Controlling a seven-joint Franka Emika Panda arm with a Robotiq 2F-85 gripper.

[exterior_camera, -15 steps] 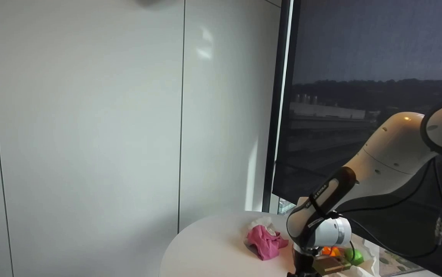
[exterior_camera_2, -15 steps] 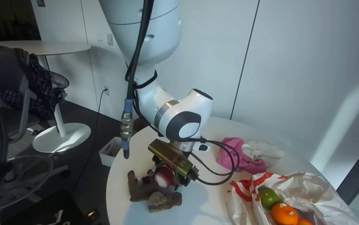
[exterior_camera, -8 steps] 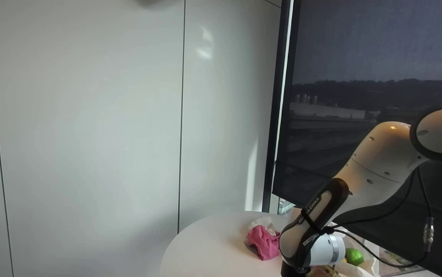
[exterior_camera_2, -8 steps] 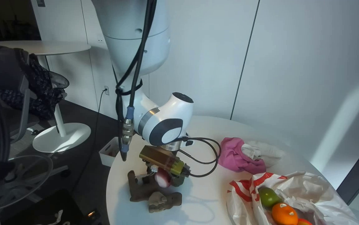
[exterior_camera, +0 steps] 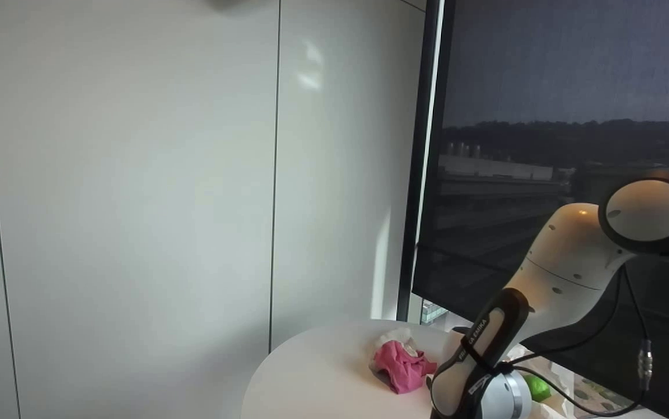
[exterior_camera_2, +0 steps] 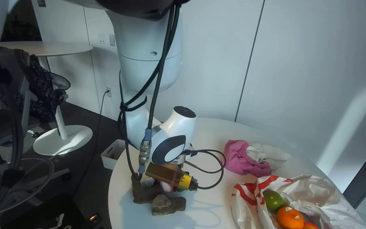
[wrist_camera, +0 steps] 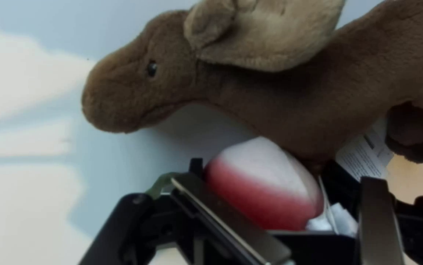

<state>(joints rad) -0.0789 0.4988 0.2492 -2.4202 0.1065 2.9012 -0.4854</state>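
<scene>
In the wrist view my gripper [wrist_camera: 284, 176] is open, with its fingers wide apart around a red-and-white rounded object [wrist_camera: 263, 184]. The object lies against or very near the left finger; white tags fill the gap toward the right finger. A brown plush moose [wrist_camera: 292, 99] with tan antlers lies right beside it, with a printed label near its belly. A bit of green shows behind the left finger; I cannot tell what it is. In an exterior view the moose [exterior_camera_2: 146, 194] partly hides the red-and-white object [exterior_camera_2: 166, 187], and the wrist housing [exterior_camera_2: 165, 175] covers the fingers.
A pink cloth [exterior_camera_2: 238, 157] with white material lies on the round white table [exterior_camera_2: 211, 130]. A white-and-red bag [exterior_camera_2: 326, 197] holds a green fruit [exterior_camera_2: 274, 201] and an orange [exterior_camera_2: 290, 217]. A white bin [exterior_camera_2: 111, 156] stands beside the table. A wall [exterior_camera: 136, 203] stands behind.
The arm has come down, and the wrist has shifted sideways and lowered around the red-and-white object. That object stays nearly in place. The moose has shifted slightly.
</scene>
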